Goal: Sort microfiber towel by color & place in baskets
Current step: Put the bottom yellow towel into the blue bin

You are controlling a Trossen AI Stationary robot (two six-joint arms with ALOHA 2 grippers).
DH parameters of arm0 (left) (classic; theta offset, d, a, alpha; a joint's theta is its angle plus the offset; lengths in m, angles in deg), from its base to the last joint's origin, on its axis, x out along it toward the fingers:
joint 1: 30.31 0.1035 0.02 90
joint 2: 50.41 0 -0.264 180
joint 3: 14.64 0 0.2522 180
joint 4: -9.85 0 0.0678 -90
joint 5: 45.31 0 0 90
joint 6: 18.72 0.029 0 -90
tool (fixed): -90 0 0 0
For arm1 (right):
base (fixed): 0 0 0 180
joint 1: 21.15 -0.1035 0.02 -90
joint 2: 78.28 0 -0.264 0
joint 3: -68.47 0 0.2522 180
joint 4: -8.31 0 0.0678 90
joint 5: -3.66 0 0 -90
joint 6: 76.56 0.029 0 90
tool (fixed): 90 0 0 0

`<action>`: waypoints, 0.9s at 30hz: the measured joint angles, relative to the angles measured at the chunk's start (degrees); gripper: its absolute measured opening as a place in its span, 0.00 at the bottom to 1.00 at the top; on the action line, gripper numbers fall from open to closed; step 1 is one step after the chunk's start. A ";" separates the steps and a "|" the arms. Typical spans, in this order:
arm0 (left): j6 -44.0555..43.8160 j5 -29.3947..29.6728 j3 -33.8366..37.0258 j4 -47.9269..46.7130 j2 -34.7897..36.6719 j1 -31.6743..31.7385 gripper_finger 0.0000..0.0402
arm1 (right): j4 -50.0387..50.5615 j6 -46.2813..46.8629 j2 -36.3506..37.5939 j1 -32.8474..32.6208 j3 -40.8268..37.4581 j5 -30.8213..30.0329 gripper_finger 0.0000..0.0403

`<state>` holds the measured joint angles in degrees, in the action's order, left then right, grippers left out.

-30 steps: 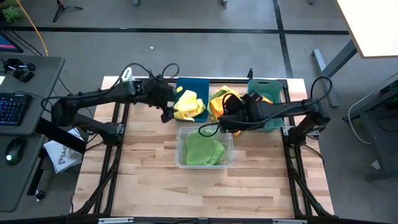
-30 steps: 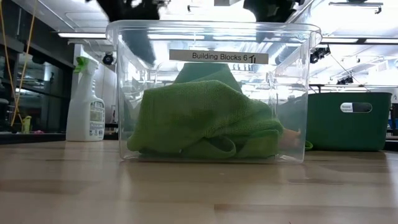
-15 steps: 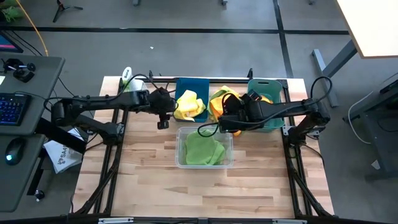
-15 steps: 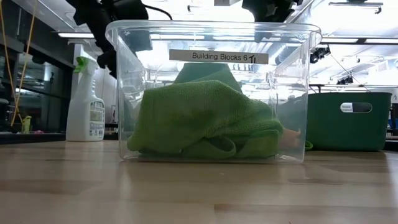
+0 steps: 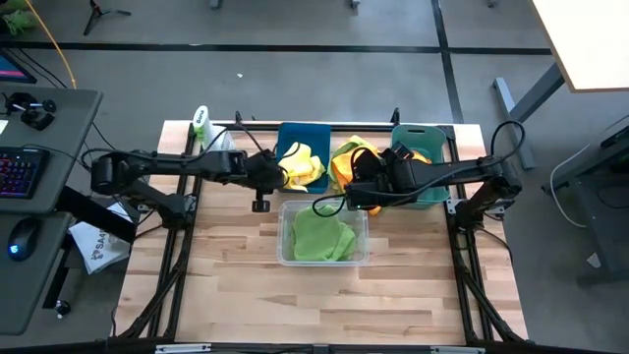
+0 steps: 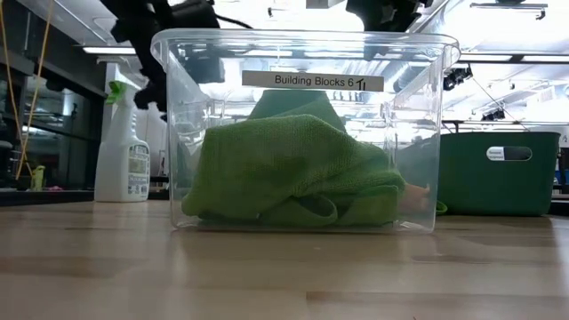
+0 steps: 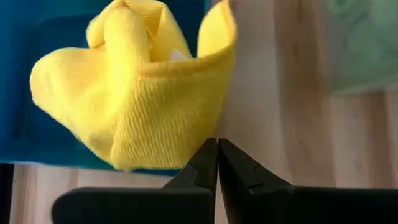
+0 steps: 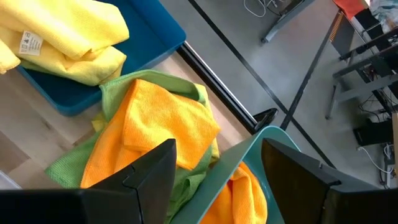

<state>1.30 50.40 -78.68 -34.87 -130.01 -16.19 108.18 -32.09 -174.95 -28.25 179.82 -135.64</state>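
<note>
Sorting step: yellow cloths go in the blue basket [image 5: 303, 133]; next move needs an unsorted cloth from the pile.
High view: left gripper [image 5: 260, 204] has come down by the yellow towel, left of the clear basket [image 5: 362, 259]; a second ago it was higher.
Low view: green towel [image 6: 293, 169] lies in the clear basket.
Left wrist view: jaws shut, holding nothing.
Right wrist view: right gripper [image 8: 217, 168] jaws wide, empty, above the orange towel [image 8: 158, 124] beside the teal basket [image 8: 264, 140].

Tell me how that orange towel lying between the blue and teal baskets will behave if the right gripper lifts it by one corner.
The orange towel lies rumpled in soft folds, so it will probably hang limp and unfold. It rests on a green towel, whose nap might cling and drag along. It looks light; the open right gripper should pinch a fold.
</note>
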 joint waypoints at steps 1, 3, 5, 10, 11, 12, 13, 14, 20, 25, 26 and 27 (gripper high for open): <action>0.45 0.42 0.00 0.87 -0.79 0.20 0.00 | 0.00 0.00 0.00 0.01 0.00 0.00 0.58; 1.54 1.54 0.00 2.81 -2.00 0.68 0.00 | 0.02 -0.02 0.00 0.01 0.00 0.00 0.58; 2.52 2.63 0.00 6.05 -2.94 1.28 0.00 | 0.02 -0.12 0.00 0.01 0.00 -0.01 0.58; 5.82 3.53 -0.02 13.50 -5.13 3.82 0.00 | 0.00 -1.01 0.00 -0.01 0.00 -0.02 0.58; 6.33 3.76 -0.02 15.21 -5.81 4.47 0.00 | 0.00 -1.01 0.00 0.01 0.00 -0.01 0.58; 6.84 3.80 -0.02 17.18 -6.51 5.17 0.00 | -0.02 -1.03 0.00 0.01 0.00 -0.02 0.58; 7.47 3.72 -0.02 19.32 -7.33 5.84 0.00 | -0.02 -1.02 0.00 0.01 0.00 -0.02 0.58; 8.05 3.47 -0.03 21.37 -8.26 6.52 0.00 | -0.02 -1.00 0.00 0.00 0.00 -0.02 0.58; 9.16 2.24 -0.04 27.03 -14.37 9.92 0.00 | -0.01 -1.03 0.00 -0.02 0.01 0.00 0.58; 8.71 2.16 -0.02 25.32 -17.39 11.85 0.00 | -0.02 -1.46 0.00 -0.02 0.02 0.00 0.58; 8.73 2.26 -0.04 25.56 -17.49 11.92 0.00 | -0.02 -1.46 0.00 -0.02 0.02 0.00 0.58; 8.75 2.35 -0.04 25.77 -17.44 11.92 0.00 | -0.02 -1.46 0.00 -0.02 0.02 0.00 0.58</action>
<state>10.05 52.75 -78.73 -9.11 -147.45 -4.27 108.15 -33.56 -174.95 -28.27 179.84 -135.65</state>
